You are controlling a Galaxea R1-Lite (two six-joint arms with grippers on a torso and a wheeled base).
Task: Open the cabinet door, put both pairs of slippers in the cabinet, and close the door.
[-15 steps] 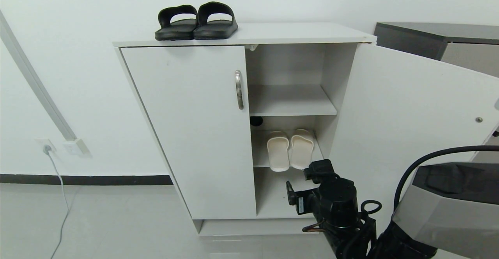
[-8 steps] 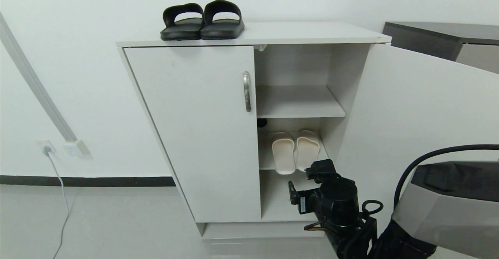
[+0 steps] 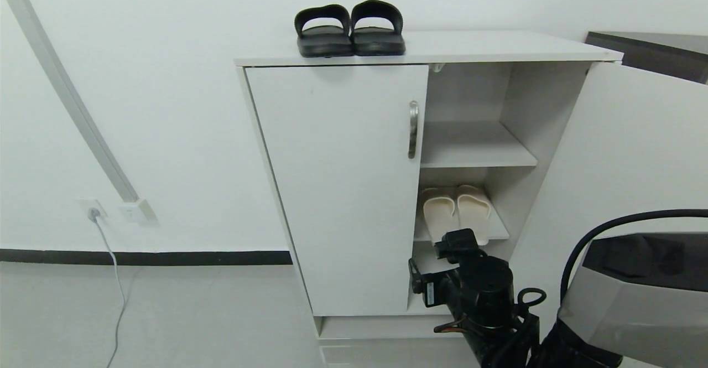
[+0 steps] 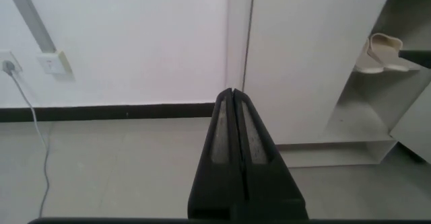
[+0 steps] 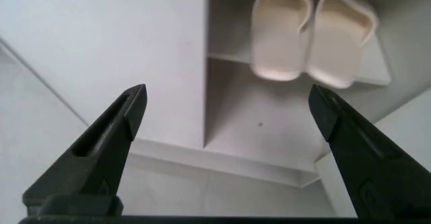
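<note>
The right gripper [image 5: 227, 96] hangs low in front of the open half of the cabinet [image 3: 498, 47], its two fingers spread wide with nothing between them. Just beyond it, the pale slippers [image 5: 281, 35] lie side by side on the middle shelf, apart from the fingers. The left gripper [image 4: 232, 99] is off to the other side, facing the wall and floor beside the cabinet, with its fingers pressed flat together and holding nothing.

Farther out, the right-hand door [image 3: 625, 152] stands swung wide and the left-hand door [image 3: 337, 180] is shut. The upper shelf [image 3: 473, 146] is bare. The black slippers [image 3: 326, 39] sit as a pair on the cabinet top, towards its left end.

By my reckoning it's about halfway: door opened, one pair stowed. The black pair has yet to go inside, and then the door needs closing.
</note>
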